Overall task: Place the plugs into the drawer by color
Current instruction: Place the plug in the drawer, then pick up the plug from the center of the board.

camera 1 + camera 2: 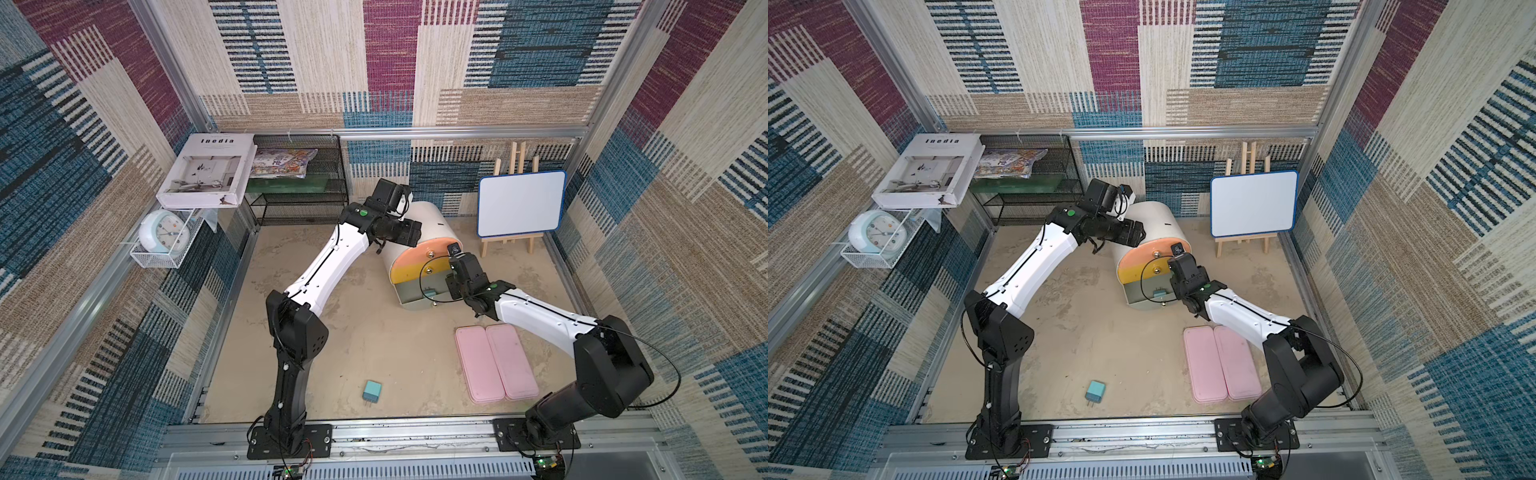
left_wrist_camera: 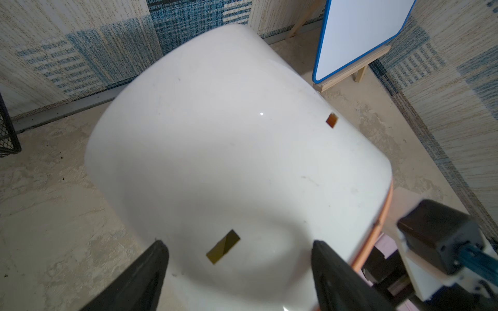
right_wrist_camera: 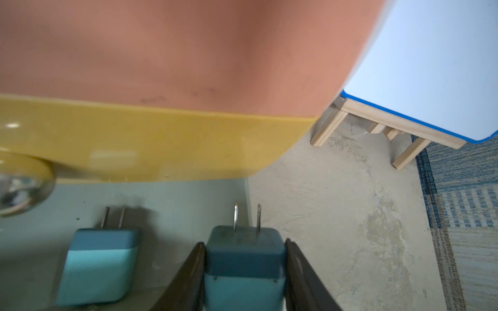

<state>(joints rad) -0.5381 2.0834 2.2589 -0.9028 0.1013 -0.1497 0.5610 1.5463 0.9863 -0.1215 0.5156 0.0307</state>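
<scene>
The drawer (image 1: 428, 224), a white drum cabinet, lies at the back centre with peach (image 3: 188, 53) and yellow (image 3: 161, 142) fronts closed and the grey bottom tray (image 3: 175, 199) pulled out. My right gripper (image 3: 245, 250) hangs over the tray's edge, shut on a blue plug (image 3: 245, 258) with its prongs pointing to the cabinet. A second blue plug (image 3: 99, 266) lies inside the tray (image 1: 431, 294). A third blue plug (image 1: 372, 391) (image 1: 1095, 392) lies near the table's front edge. My left gripper (image 2: 239, 243) is open, its fingers (image 2: 151, 272) spread wide against the white shell (image 2: 229, 134).
Two flat pink cases (image 1: 494, 363) lie front right, under my right arm. A whiteboard on a wooden easel (image 1: 521, 203) stands at the back right. A black wire rack (image 1: 299, 178), a white box (image 1: 205, 170) and a clock (image 1: 164, 232) sit at the back left.
</scene>
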